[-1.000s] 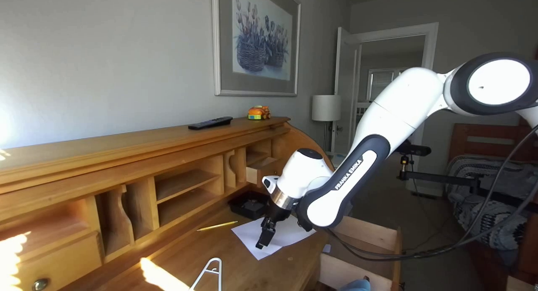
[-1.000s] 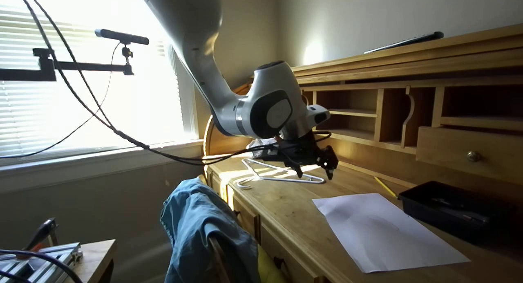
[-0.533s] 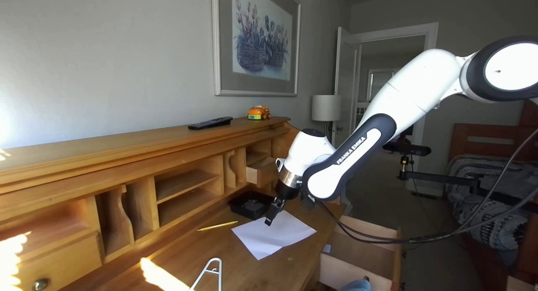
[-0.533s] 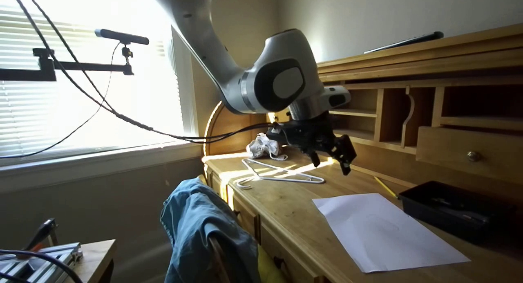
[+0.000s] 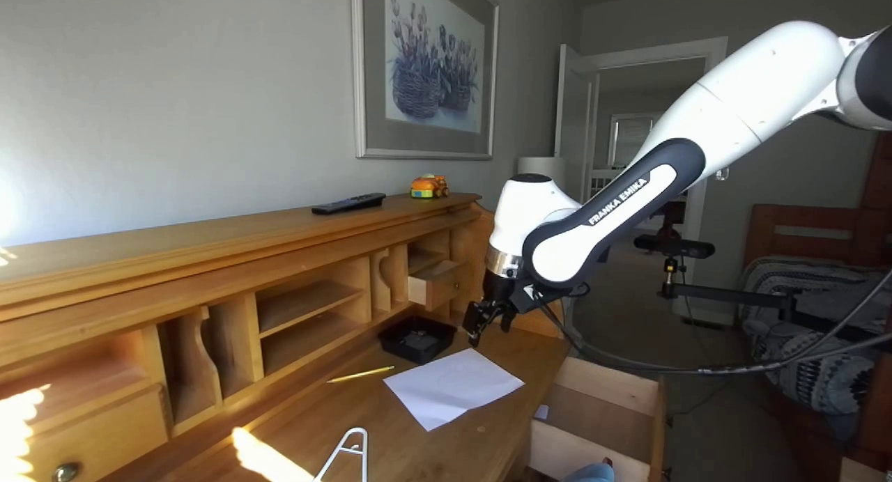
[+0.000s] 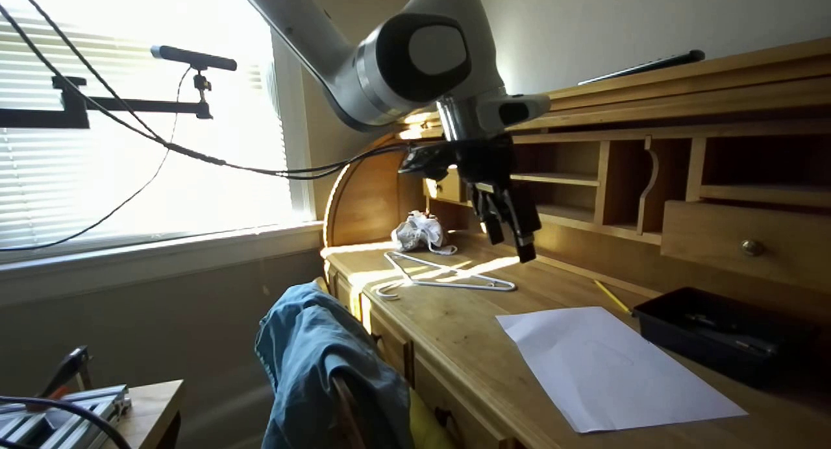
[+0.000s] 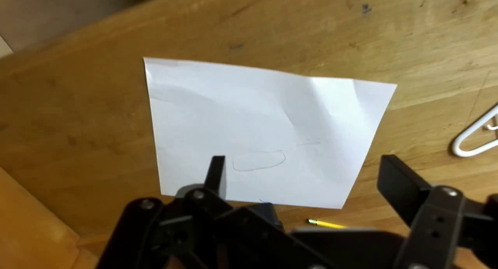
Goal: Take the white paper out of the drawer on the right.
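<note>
- The gripper hangs in the air above the desk, its two fingers set wide apart and well clear of the surface.
- The white paper lies on the desk, already outside the drawer, which stands pulled out beyond the desk's edge with a small pale piece inside.
- A black tray sits just beside the paper; whether the two touch, I cannot tell.
- A yellow pencil lies near both, on the desk.
- Farther along, well apart from the paper, a white hanger lies flat.
- Cables hang across the drawer in an exterior view, and a bit of blue cloth covers part of its lower side there.
- A remote rests on the desk's upper ledge in both exterior views; the orange toy vehicle on that ledge shows only in an exterior view, as does a crumpled white bundle at the desk's end.
- The wrist view best shows the thin drawn outline and creases on the paper, while the gripper there hides most of the tray.
</note>
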Controlling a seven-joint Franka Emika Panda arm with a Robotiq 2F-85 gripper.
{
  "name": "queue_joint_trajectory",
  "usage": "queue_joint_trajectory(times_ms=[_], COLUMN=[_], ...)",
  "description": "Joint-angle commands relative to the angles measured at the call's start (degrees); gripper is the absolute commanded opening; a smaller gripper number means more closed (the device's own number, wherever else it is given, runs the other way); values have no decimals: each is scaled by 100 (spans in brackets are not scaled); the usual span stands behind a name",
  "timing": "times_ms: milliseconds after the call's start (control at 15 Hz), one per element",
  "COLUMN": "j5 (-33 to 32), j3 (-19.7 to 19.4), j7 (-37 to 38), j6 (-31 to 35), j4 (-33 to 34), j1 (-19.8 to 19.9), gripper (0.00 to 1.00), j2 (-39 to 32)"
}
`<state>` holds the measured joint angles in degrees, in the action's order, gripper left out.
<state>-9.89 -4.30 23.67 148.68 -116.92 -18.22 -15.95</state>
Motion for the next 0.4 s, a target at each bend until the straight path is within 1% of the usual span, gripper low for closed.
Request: queue_joint_trajectory(times_ms=[0,133,333], j5=[-17,45,58], j3=[257,354,371], j7=[159,262,303], j6=[-274,-517,-538], j4=[-72,-218,-298], j1=[223,271,290], gripper=[100,100,100], j2=[137,337,402])
